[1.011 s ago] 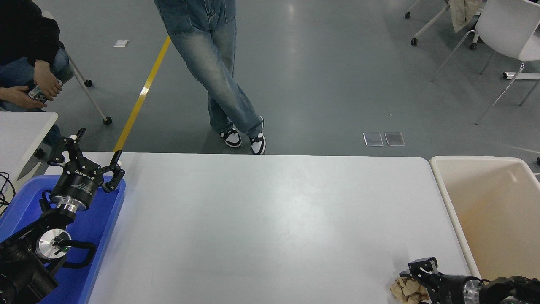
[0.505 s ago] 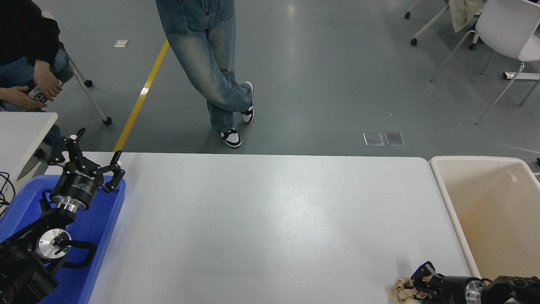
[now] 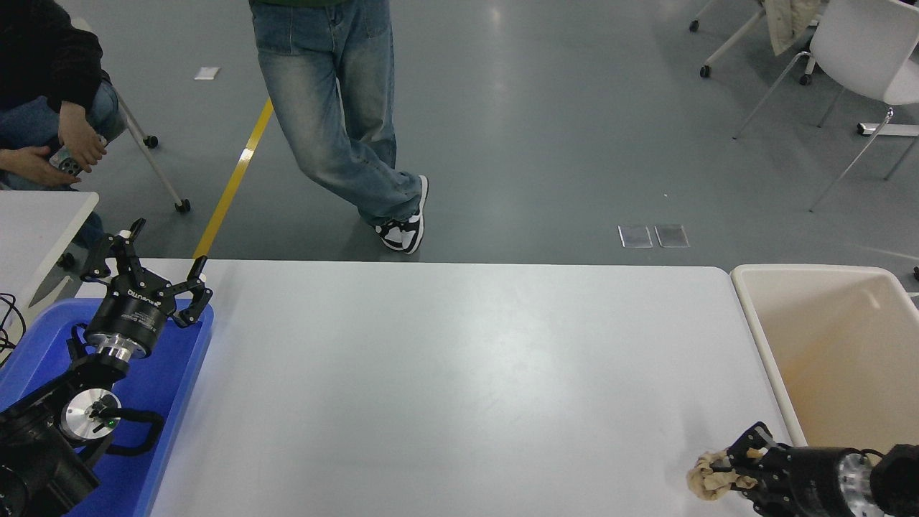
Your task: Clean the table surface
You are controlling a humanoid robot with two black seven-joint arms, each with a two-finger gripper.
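Clenching a rag (image 3: 707,480) at the table (image 3: 445,373)'s near-right corner, the right gripper (image 3: 726,475) risks dropping it short of the bin (image 3: 761,337).

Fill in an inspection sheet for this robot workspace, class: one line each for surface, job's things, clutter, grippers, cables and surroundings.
Surface: table surface, white, bare over most of its area.
Job's things: crumpled beige cloth at the near right corner.
Clutter: nothing seen on the tabletop.
Grippers: right gripper shut on the cloth; left gripper open, parked over the blue bin.
Cables: black cable at the left edge.
Surroundings: cream bin on the right; person's legs beyond the far edge; seated person's hand; white chair.
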